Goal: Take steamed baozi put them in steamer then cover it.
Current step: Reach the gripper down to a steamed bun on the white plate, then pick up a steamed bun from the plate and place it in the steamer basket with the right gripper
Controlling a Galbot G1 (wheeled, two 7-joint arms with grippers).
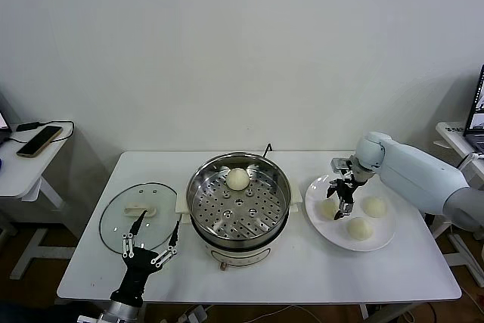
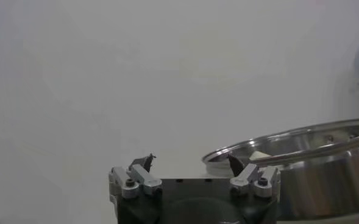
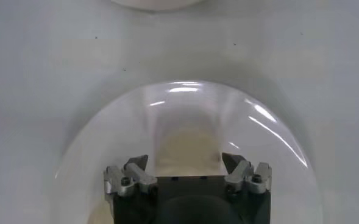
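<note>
The steel steamer point(image 1: 238, 206) stands mid-table with one baozi point(image 1: 237, 178) on its perforated tray, at the far side. Three more baozi lie on a white plate point(image 1: 387, 236) at the right: one point(image 1: 327, 208) under my right gripper, two others point(image 1: 374, 206) point(image 1: 359, 228) beside it. My right gripper point(image 1: 342, 200) is open just above that left baozi. In the right wrist view the baozi point(image 3: 188, 146) sits between the spread fingers of the gripper point(image 3: 185, 163). The glass cover point(image 1: 121, 225) lies flat at the left. My left gripper point(image 1: 155, 238) is open and empty at the cover's front right edge.
The left wrist view shows my left gripper point(image 2: 189, 161) with the steamer's wall point(image 2: 325, 176) just beyond it. A side table with a phone point(image 1: 38, 141) stands far left. A white wall runs behind the table.
</note>
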